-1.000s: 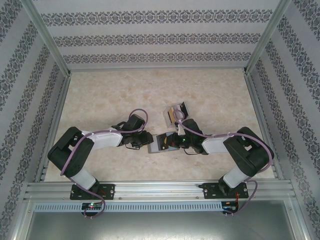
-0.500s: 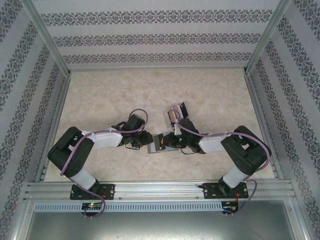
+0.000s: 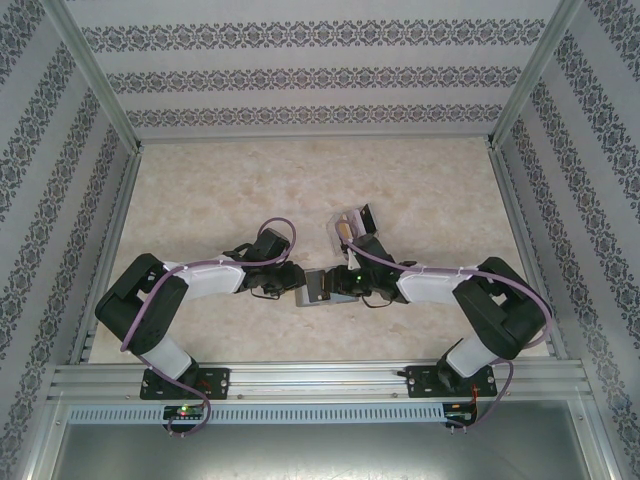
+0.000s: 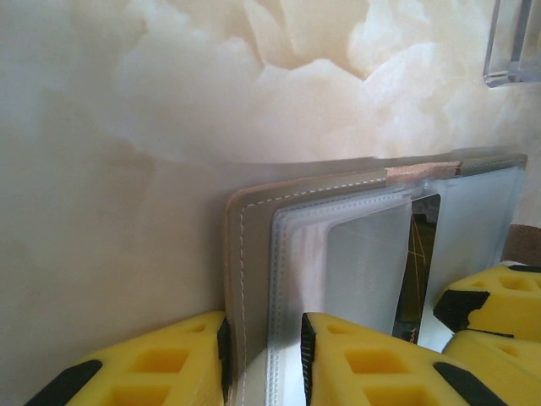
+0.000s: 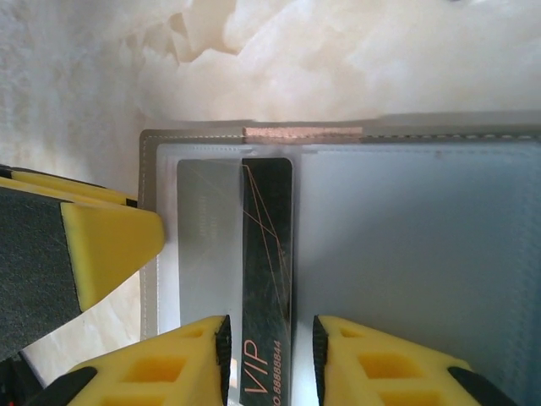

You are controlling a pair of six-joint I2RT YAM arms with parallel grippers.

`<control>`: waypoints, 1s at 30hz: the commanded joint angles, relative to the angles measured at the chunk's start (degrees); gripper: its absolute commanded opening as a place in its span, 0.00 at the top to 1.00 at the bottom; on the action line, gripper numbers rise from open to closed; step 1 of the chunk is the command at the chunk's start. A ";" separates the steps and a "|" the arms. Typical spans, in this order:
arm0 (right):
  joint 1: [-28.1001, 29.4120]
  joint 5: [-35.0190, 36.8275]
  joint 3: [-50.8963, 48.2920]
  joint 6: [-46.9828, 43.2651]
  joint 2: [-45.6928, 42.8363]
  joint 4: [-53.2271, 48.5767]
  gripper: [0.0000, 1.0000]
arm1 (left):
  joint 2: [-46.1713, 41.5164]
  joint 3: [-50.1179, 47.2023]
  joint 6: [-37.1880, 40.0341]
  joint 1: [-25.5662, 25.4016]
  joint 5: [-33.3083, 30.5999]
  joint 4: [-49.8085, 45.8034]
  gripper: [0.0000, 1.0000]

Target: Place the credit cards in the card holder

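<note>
Change noted: a second ago the right gripper [image 5: 269,328] is pressed shut, and now its jaws stand slightly apart, one on either side of a black card's uncovered strip with a thin gap on each side, so the card is let go. In the top view the right arm has also edged a little toward the left arm. The left arm has not moved. The left gripper [image 4: 264,326] is over the stitched left edge of the card holder [image 4: 355,254], its jaws standing apart. The holder lies open and flat on the tabletop [image 3: 250,180], about midway along its near edge and between the two wrists. The black card lies lengthwise at the holder's fold, the rest of it showing grey through the clear sleeve. Judgement: this card is delivered or nearly so, though whether it sits fully under the film is unclear, so it may need a push. A clear plastic box [image 3: 348,226] stands just beyond the holder, toward the far edge. Writing: "VIP" in copper letters on the black card, then a run of small digits, mostly eights, cut off at the frame edge. Thin copper lines cross the card's face, and no brand is legible anywhere.
</note>
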 commanded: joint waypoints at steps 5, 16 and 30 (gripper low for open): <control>0.54 1.18 3.21 -3.10 0.79 -5.62 0.77 | 0.81 0.69 0.59 -0.96 0.46 0.96 0.71; 2.28 -0.67 6.02 -2.48 5.05 -5.47 0.84 | 0.00 0.24 0.41 -0.96 0.48 1.75 0.68; 1.91 4.67 5.25 -3.19 1.17 -9.04 0.80 | 0.04 0.25 0.68 -0.96 0.57 1.53 0.68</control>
